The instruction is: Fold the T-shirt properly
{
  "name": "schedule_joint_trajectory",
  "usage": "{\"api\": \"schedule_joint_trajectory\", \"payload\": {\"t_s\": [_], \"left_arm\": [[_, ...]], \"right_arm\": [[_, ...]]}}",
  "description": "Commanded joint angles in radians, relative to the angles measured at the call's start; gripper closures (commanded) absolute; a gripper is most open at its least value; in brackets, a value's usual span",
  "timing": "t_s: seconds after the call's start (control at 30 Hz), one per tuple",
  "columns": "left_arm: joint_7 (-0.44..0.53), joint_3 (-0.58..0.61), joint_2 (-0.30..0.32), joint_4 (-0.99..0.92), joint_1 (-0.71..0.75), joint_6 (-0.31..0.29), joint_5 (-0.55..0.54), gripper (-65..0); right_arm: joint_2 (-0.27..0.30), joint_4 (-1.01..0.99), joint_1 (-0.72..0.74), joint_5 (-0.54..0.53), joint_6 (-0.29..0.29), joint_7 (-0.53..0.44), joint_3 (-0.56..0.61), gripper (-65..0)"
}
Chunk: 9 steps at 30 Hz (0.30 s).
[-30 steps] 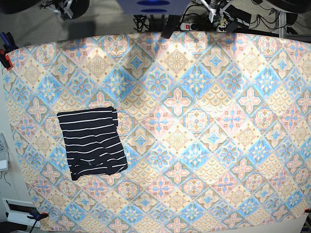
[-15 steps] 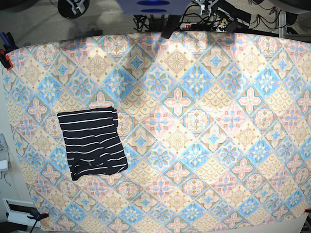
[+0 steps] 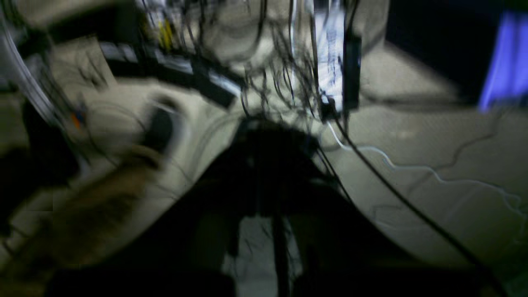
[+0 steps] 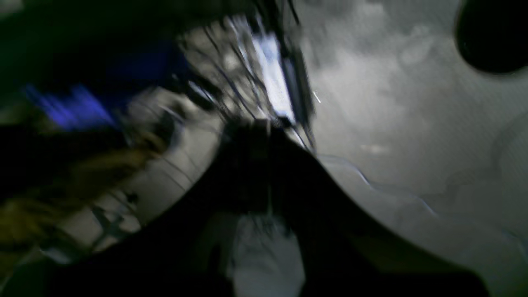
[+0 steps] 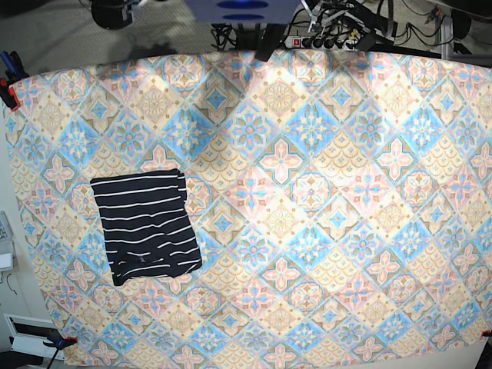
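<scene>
Most of your base view is taken up by the surface (image 5: 346,254), covered by a tablecloth patterned with pastel diamonds in blue, pink and cream. Beyond its far edge you can see the grey floor (image 5: 184,42), which also fills much of both wrist views.

Your T-shirt (image 5: 146,223), dark navy with thin white stripes, lies on the cloth toward the left of the base view, on your right arm's side. It is folded into a compact, roughly four-sided bundle, a little tilted. The stripes run mostly across it, bending slightly in the lower half. You can see layered edges at its upper right corner and a crease near its lower edge, whose outline is a bit uneven.

At the top middle of the base view, you have a blue part (image 5: 242,11) past the far edge of the surface.

Your left pincer (image 3: 270,132) is narrow, its fingers brought together, over a blurred background of floor and wiring. Your right pincer (image 4: 258,132) is narrow too, dark and smeared in its wrist view. Neither is at the T-shirt; both arms are out beyond the far edge of the surface.

Smaller still, you get a pale strip (image 3: 330,57) among tangled cables in the left wrist view, and a thin white cord (image 3: 416,167) trailing across the floor.
</scene>
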<state>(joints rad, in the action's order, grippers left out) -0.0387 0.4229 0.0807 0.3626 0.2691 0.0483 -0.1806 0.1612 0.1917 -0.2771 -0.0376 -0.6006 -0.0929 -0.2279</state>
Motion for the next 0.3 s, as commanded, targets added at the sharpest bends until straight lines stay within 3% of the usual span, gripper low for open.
{"api": "schedule_joint_trajectory", "payload": {"t_s": [0.0, 0.13, 0.27], "left_arm": [[0.003, 0.014, 0.001, -0.009, 0.002, 0.002, 0.003, 0.0], [0.004, 0.031, 0.001, -0.009, -0.011, 0.002, 0.002, 0.0], [0.006, 0.026, 0.001, -0.007, -0.012, 0.002, -0.004, 0.0]], "right_arm": [[0.007, 0.001, -0.007, -0.005, 0.012, -0.009, -0.003, -1.4], [0.002, 0.004, 0.012, -0.005, 0.133, -0.009, 0.000, -1.4], [-0.010, 0.004, 0.037, -0.003, 0.140, -0.011, 0.005, -1.4]]}}
